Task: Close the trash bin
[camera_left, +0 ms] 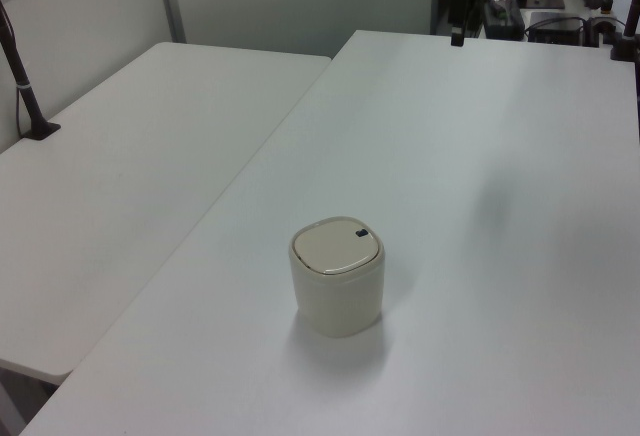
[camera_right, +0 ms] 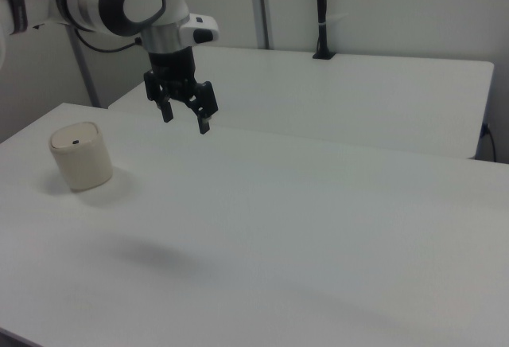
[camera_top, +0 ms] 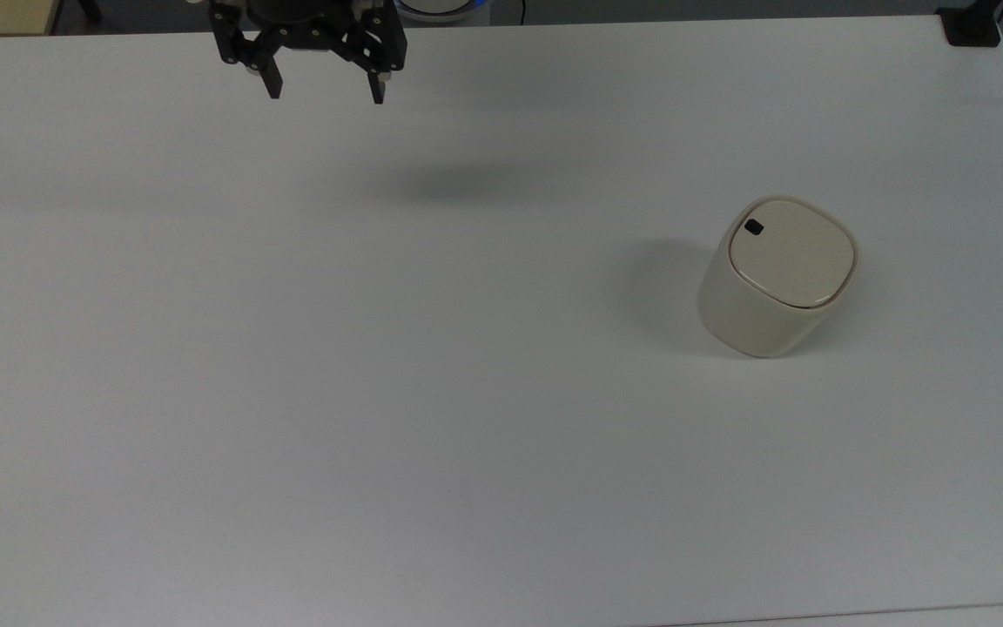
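Tool (camera_top: 324,91) at upper left of the top view, up off the white bench (camera_top: 380,392), fingers spread apart, nothing between them. Trash bin (camera_top: 776,277) sits upright on the bench at right of centre in the top view, lid (camera_top: 790,252) flat down, black button (camera_top: 753,227) at its upper-left rim. Bin and tool well apart. Right view: bin (camera_right: 80,156) at left edge, tool (camera_right: 185,124) above the bench to its right.

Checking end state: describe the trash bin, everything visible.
The small cream-white, rounded-square plastic trash bin stands upright on the white table. Its flat lid lies shut, flush within the rim, with a small black button at one corner. Glossy, smooth walls. Only the table touches it; the black pincer, open, hangs far away.
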Controlling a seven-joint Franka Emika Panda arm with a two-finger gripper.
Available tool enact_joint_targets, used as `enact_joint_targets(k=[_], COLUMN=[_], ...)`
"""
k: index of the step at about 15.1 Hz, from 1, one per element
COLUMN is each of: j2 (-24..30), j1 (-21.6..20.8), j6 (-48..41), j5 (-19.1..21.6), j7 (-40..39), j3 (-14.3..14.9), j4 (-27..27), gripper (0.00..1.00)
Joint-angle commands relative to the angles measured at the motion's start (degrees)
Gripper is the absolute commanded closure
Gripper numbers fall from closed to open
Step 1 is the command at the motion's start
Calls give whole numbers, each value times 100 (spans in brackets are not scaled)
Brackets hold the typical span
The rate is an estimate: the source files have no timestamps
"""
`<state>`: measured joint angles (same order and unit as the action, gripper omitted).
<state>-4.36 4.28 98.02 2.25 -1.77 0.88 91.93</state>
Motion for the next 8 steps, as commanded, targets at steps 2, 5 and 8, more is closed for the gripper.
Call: enact_joint_targets(k=[2,5,8], j2=[67,67,76], j1=[-67,-76,-67], j6=[-125,-125,-160], j5=[-76,-85,-85], j7=[133,133,133], j3=[175,175,175], j4=[-157,-149,-149], gripper=[0,0,0])
